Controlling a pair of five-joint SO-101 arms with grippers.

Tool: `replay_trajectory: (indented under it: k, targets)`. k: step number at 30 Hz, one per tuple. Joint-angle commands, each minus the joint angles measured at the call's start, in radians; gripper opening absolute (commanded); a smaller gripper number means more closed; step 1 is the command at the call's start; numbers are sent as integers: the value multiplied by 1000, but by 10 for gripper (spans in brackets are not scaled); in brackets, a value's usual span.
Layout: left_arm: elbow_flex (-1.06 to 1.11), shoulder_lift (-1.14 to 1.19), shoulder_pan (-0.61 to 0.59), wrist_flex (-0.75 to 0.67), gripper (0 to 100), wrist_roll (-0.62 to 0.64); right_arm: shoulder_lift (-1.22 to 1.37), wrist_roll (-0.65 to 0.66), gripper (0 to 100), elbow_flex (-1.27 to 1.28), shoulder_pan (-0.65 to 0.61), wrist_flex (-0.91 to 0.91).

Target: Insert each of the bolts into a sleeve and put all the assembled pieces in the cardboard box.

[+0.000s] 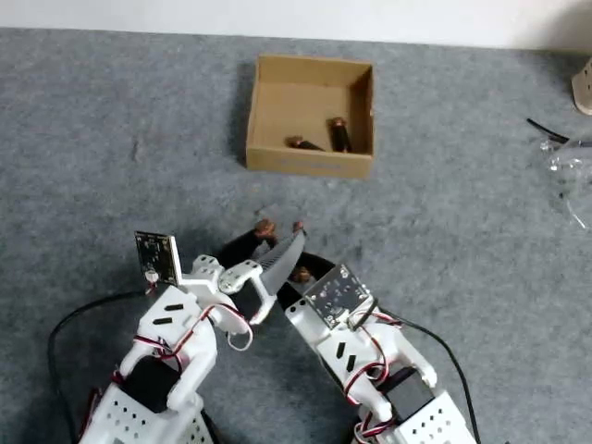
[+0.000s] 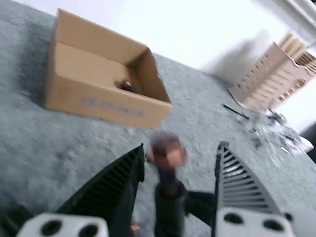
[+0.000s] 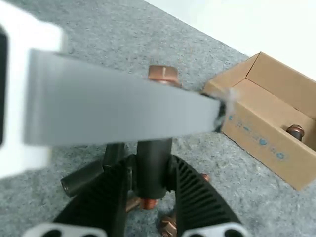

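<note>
Dark sleeve (image 3: 154, 148) upright, copper bolt (image 3: 162, 74) on top. My right claw (image 3: 150, 168) clamps the sleeve; my left claw (image 2: 181, 147) gapes wide around the bolt.

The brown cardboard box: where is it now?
In the high view, the brown cardboard box sits top centre on the grey carpet, holding two dark sleeved bolts.

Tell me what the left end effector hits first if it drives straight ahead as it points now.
Most likely the bolt in its sleeve, standing inside the open left end effector and held by the right end effector. Depth is unclear, so it may be almost touching.
</note>
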Motion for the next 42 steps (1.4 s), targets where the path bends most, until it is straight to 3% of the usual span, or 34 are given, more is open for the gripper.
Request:
replay_trajectory:
  k: [1,5,13,18,22,27,29,36,42]
  targets:
    - [-44,-10,-67,-23,221,21,-18,3,5,-5,19,-10]
    - [-64,-10,-177,-23,221,147,-18,5,5,-7,33,-10]
    - [-64,-10,-196,-21,221,153,-18,3,5,-5,56,-10]
    - [-67,-10,-323,-21,220,152,-18,3,5,-4,58,-10]
    - [-79,-5,-321,-20,202,54,-18,2,5,-4,116,-10]
    - [-74,-5,-308,-23,0,-138,-18,-80,5,-4,171,-10]
    - [-73,-2,-306,-21,17,-203,-18,-89,5,-5,185,-10]
    - [-73,-2,-200,38,6,-201,-16,-95,5,56,251,-104]
    - [-76,-2,-239,44,6,-206,-13,-95,5,153,249,-176]
